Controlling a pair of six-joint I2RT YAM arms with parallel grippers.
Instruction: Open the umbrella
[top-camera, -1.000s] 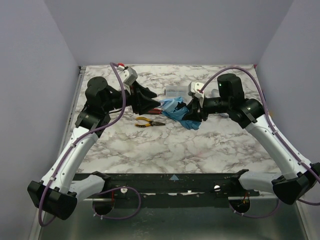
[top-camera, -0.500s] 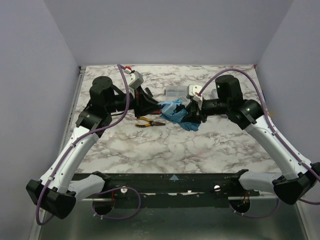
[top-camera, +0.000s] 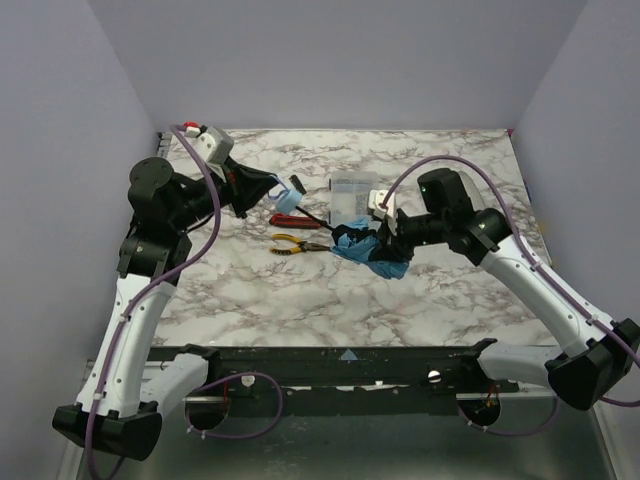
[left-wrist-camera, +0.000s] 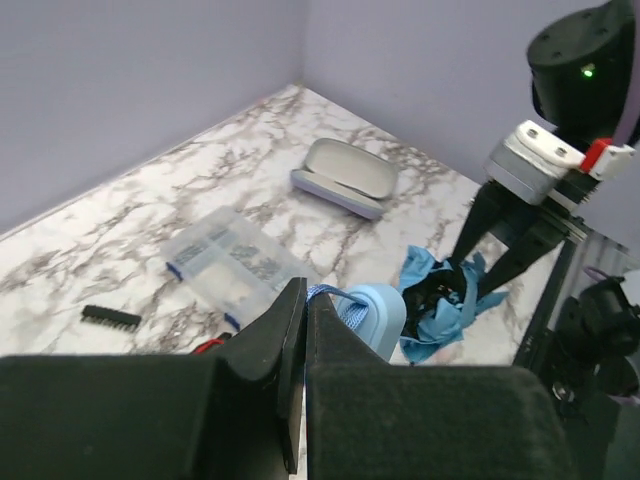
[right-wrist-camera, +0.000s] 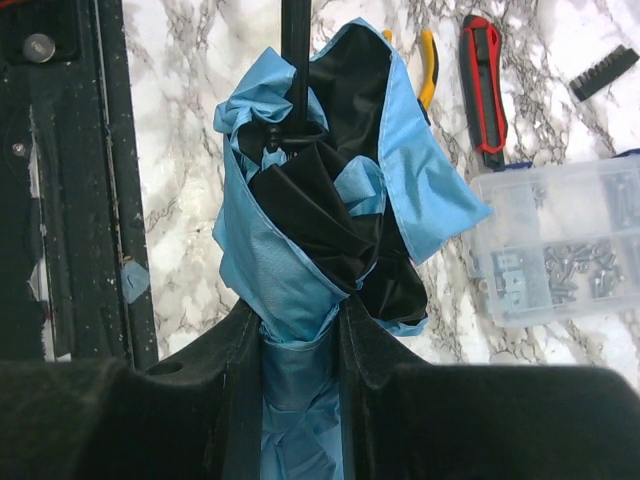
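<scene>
The umbrella's sky-blue canopy (top-camera: 368, 252) is bunched, with black lining showing, and is held well above the table. My right gripper (top-camera: 378, 243) is shut on this fabric; in the right wrist view the canopy (right-wrist-camera: 300, 250) sits pinched between the fingers (right-wrist-camera: 365, 345). The thin black shaft (top-camera: 318, 220) runs up-left to the small light-blue handle (top-camera: 289, 199). My left gripper (top-camera: 277, 190) is shut on the blue strap tab (left-wrist-camera: 322, 293) by the handle (left-wrist-camera: 375, 318). The shaft (right-wrist-camera: 295, 40) is drawn out between the two grippers.
Yellow-handled pliers (top-camera: 299, 243) and a red utility knife lie under the shaft. A clear parts box (top-camera: 350, 190) stands behind. The left wrist view also shows a grey glasses case (left-wrist-camera: 345, 175) and a black bit strip (left-wrist-camera: 110, 317).
My left gripper has pulled back to the left and up with the strap and handle, drawing the shaft out. The right gripper and canopy shifted slightly nearer.
</scene>
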